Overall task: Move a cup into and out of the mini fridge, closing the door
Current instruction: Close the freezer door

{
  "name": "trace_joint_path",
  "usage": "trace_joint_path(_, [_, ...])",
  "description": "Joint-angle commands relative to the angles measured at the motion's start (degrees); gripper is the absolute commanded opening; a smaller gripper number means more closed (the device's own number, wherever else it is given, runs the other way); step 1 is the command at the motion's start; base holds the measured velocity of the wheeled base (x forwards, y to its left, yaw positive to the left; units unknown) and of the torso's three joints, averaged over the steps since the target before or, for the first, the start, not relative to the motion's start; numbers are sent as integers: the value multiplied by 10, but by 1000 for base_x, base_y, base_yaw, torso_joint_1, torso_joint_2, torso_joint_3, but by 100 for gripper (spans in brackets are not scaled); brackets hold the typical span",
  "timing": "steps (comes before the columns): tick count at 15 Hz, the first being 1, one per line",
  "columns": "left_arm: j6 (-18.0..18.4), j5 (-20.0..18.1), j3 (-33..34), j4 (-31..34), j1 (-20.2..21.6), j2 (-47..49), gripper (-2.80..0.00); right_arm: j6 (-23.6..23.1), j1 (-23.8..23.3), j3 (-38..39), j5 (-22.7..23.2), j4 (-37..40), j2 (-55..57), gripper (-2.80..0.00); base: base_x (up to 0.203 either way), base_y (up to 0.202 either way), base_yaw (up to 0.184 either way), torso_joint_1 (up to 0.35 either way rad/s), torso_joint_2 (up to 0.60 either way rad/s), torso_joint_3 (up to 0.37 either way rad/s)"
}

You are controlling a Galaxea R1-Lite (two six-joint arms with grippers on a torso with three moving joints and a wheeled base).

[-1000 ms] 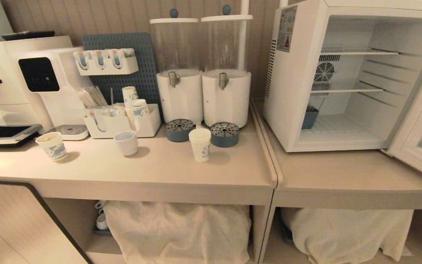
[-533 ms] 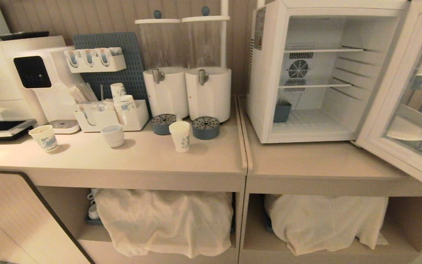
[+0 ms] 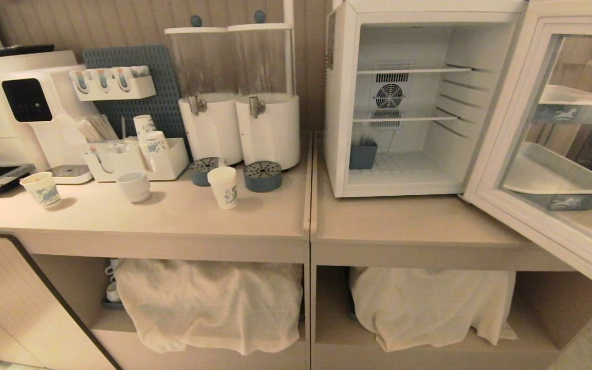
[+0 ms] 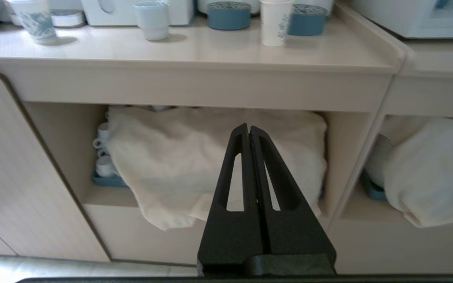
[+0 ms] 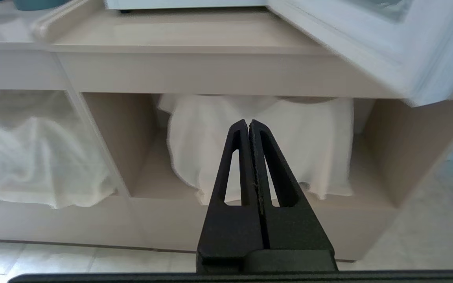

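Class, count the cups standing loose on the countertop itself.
3: a patterned paper cup by the coffee machine, a squat white cup before the organiser, and the tall paper cup before the dispensers. More sit stacked in the organiser.

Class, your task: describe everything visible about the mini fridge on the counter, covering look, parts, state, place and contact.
The mini fridge is a white, box-shaped unit standing upright on the right-hand counter section, beside two drink dispensers. Its door, white-framed with a large glass window, is swung wide open to the right. Inside are two thin shelves, a round fan on the back wall and a small blue-grey container on the floor. No cup is inside; neither gripper touches it.
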Motion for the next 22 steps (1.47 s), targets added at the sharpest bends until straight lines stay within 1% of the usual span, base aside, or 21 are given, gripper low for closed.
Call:
trace_joint_path(1, [0,0,11,-1,0,1,-280,0,0,0,0,0,-1,-280,1,-191,0,6,7,-6])
trace_joint_path(17, [-1,0,11,-1,0,1,-280,0,0,0,0,-1,-1,-280,1,-190,0,3,2,1])
trace_joint_path(19, [0,0,11,-1,0,1,-280,1,0,1,1,-3,-1,-280,0,-99,1,4,2,-1])
trace_joint_path(22, [0,0,11,-1,0,1,-280,2,0,0,1,-1,-1,-280,0,0,0,0,0,0])
